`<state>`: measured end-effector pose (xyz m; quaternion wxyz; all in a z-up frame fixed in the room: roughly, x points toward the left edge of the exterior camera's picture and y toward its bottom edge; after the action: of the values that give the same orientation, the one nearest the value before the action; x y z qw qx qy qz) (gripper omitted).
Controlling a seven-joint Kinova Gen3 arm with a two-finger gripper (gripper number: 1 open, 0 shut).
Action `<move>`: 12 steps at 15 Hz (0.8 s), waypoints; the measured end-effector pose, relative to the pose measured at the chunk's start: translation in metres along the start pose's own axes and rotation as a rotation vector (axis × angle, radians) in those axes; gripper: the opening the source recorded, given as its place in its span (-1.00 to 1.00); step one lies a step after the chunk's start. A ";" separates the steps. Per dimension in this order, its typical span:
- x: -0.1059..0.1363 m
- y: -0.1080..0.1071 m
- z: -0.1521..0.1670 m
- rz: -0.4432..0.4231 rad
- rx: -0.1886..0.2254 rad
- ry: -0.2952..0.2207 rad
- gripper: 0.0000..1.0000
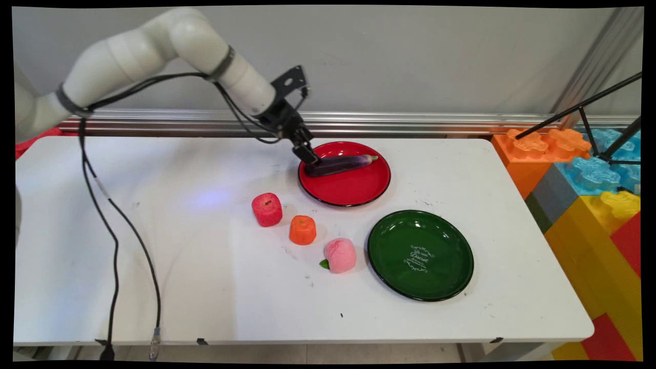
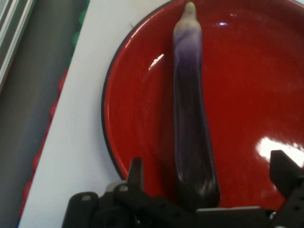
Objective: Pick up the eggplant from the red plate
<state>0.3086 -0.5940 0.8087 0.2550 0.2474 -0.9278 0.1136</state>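
A purple toy eggplant [image 1: 343,163] [image 2: 190,104] lies across the red plate [image 1: 353,192] [image 2: 247,95] at the middle back of the table, its pale tip pointing right in the main view. My gripper [image 1: 309,156] [image 2: 209,175] is down at the eggplant's dark left end, over the plate's left rim. It is open: in the hand view one finger [image 2: 135,172] stands left of the eggplant's thick end and the other finger [image 2: 284,168] well to its right, neither touching it.
A green plate [image 1: 394,246] sits at the front right of the red one. A red toy fruit [image 1: 267,209], an orange toy fruit [image 1: 302,229] and a pink peach [image 1: 340,254] line up in front. Big coloured blocks [image 1: 589,179] flank the table's right end.
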 end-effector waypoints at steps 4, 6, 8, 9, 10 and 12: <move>0.014 -0.001 0.036 -0.008 0.014 -0.009 1.00; 0.017 -0.002 0.050 -0.013 0.017 -0.014 1.00; 0.019 -0.002 0.062 -0.016 0.019 -0.019 1.00; 0.020 -0.002 0.065 -0.016 0.019 -0.020 1.00; 0.020 -0.001 0.069 -0.017 0.019 -0.022 1.00; 0.022 0.000 0.077 -0.017 0.020 -0.025 1.00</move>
<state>0.2605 -0.6287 0.7555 0.2420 0.2591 -0.9276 0.1174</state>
